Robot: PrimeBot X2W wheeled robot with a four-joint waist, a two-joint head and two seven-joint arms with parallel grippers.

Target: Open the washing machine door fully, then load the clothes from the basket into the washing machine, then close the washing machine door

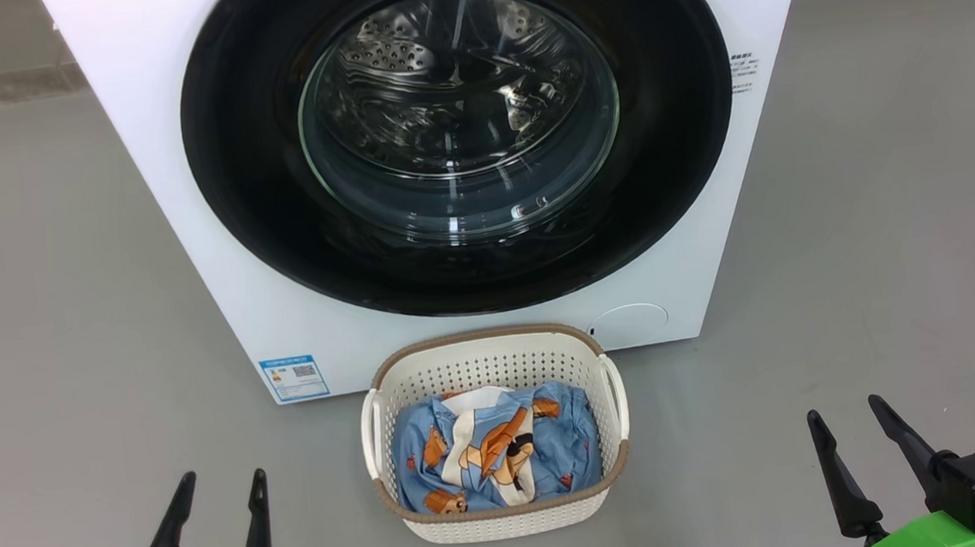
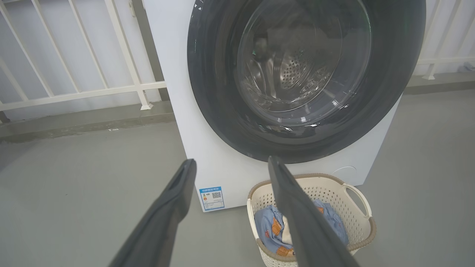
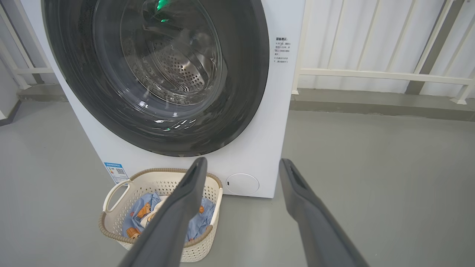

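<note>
The white washing machine (image 1: 194,242) (image 2: 170,92) (image 3: 274,118) stands ahead with its round black-rimmed door (image 1: 249,170) (image 2: 211,92) (image 3: 245,74) closed flat against the front. On the floor just before it sits the cream basket (image 1: 494,363) (image 2: 356,218) (image 3: 115,226). Inside lie the clothes (image 1: 500,453) (image 2: 269,226) (image 3: 139,217), a light blue bundle with orange bears. My left gripper (image 1: 221,481) (image 2: 232,163) hangs open at the lower left, left of the basket. My right gripper (image 1: 847,413) (image 3: 243,163) hangs open at the lower right. Neither touches anything.
Grey floor (image 1: 51,295) spreads on both sides of the machine. A white railing (image 2: 74,89) (image 3: 371,74) and a low kerb run behind it. A blue label (image 1: 293,377) and a small round hatch (image 1: 628,325) mark the machine's lower front.
</note>
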